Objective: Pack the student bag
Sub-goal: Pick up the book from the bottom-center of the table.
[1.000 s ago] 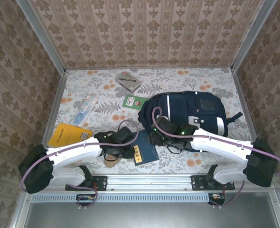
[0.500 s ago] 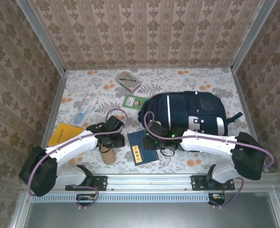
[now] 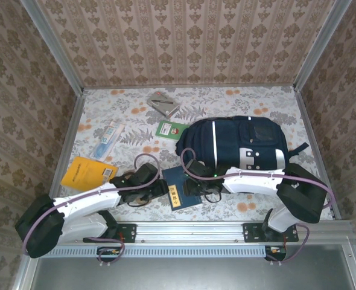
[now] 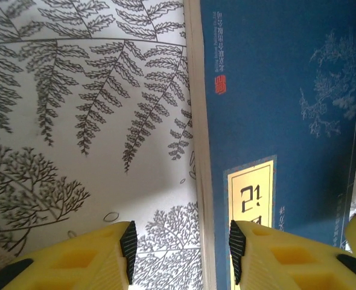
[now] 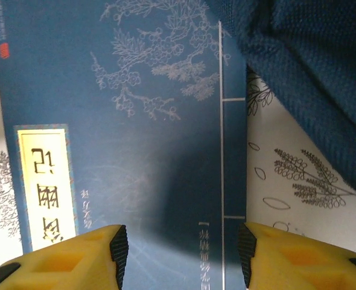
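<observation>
Left gripper (image 4: pixel 182 257): jaws apart, nothing clamped between the yellow fingers.
Under left jaws: the long edge of the book (image 4: pixel 274 90) runs straight through the gap. One finger stands over bare table (image 4: pixel 75 90), the other over the blue cover.
Left contact: cannot tell whether the tips touch book or table.
Right gripper (image 5: pixel 180 257): jaws apart, nothing clamped.
Under right jaws: the blue cover spans the whole gap. The gold title label lies just outside one finger, and the book's far long edge lines up with the other.
Right contact: cannot tell whether the tips touch the cover.
Bag (image 5: pixel 311 72): ahead of the right jaws and off to their right. Its navy fabric overlaps the book's corner on that side; touching or not, cannot tell.
Bag, top view: flat on the table beyond the right gripper, well apart from the left jaws.
Grippers, top view: both low over the book, the left at one long edge, the right toward the other.
Yellow book (image 3: pixel 84 170): flat on the table, well out to the left of the left jaws.
Green card (image 3: pixel 169 128): beyond both jaws, near the bag.
</observation>
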Controlling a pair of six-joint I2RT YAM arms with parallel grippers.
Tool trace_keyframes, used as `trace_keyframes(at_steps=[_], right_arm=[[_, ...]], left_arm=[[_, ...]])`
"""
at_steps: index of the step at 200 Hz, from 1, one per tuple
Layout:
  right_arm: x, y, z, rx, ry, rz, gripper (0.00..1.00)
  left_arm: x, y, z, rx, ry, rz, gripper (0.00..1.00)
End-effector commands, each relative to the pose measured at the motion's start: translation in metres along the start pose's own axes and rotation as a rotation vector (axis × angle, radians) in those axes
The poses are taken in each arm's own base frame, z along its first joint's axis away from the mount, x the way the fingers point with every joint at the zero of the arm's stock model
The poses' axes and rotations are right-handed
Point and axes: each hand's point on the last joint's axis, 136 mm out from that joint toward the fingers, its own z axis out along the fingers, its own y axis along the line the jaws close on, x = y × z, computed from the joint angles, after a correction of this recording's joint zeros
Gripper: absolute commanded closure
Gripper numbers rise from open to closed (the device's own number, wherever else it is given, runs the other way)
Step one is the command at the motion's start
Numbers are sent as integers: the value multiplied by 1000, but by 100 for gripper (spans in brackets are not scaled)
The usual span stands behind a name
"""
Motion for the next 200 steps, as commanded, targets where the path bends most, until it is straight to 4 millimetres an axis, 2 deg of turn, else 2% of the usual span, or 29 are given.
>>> trace_keyframes(at_steps=[1, 65, 94, 107, 121, 150, 175, 200], right_arm=[[-6, 0, 5, -14, -2, -2, 46], [-15, -4, 16, -23, 17, -2, 46], [-14, -6, 22, -16, 22, 1, 46], [-14, -6, 24, -15, 24, 3, 46], [-13, -4, 26, -27, 31, 5, 47], [-10, 1, 31, -57, 51, 16, 47], [-7, 10, 33, -106, 68, 31, 47], [-9, 10, 31, -97, 65, 26, 47]], left_arm=[[-3, -15, 2, 88, -28, -69, 52], [-1, -15, 10, 59, -20, -44, 59], [6, -5, 21, 0, 13, -36, 63], [10, -2, 25, -21, 29, -31, 72], [13, 1, 28, -43, 44, -27, 77], [16, 10, 27, -81, 46, -27, 84], [16, 17, 24, -98, 39, -28, 86], [15, 30, 17, -149, 34, -18, 86]])
